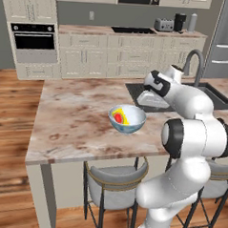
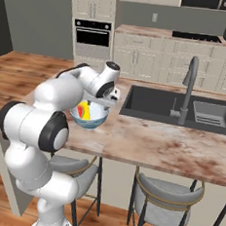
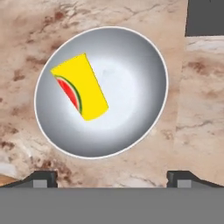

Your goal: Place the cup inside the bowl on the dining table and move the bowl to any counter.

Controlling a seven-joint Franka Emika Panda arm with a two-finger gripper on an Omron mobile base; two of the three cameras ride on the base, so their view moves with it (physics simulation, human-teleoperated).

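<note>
The yellow cup [image 3: 81, 89] with a red watermelon slice printed on its outside lies tipped on its side inside the wide white bowl [image 3: 131, 87]. The bowl [image 1: 129, 128] stands on the marbled dining table [image 1: 72, 118], near its front edge, with the cup [image 1: 119, 116] in it. My gripper [image 3: 113, 179] hovers above the bowl, open and holding nothing, its two fingertips [image 3: 43, 177] spread wide. From the right base view the gripper [image 2: 104, 102] sits just over the bowl [image 2: 89, 121] and partly covers the cup [image 2: 85, 111]. A counter [image 1: 87, 29] runs along the back wall.
A dark sink [image 2: 155, 104] with a tall grey faucet [image 2: 188, 88] is set into the table right of the bowl. Grey stools [image 1: 114, 180] stand under the table's front edge. A toaster [image 1: 164, 25] and a wall oven [image 1: 33, 37] are at the back.
</note>
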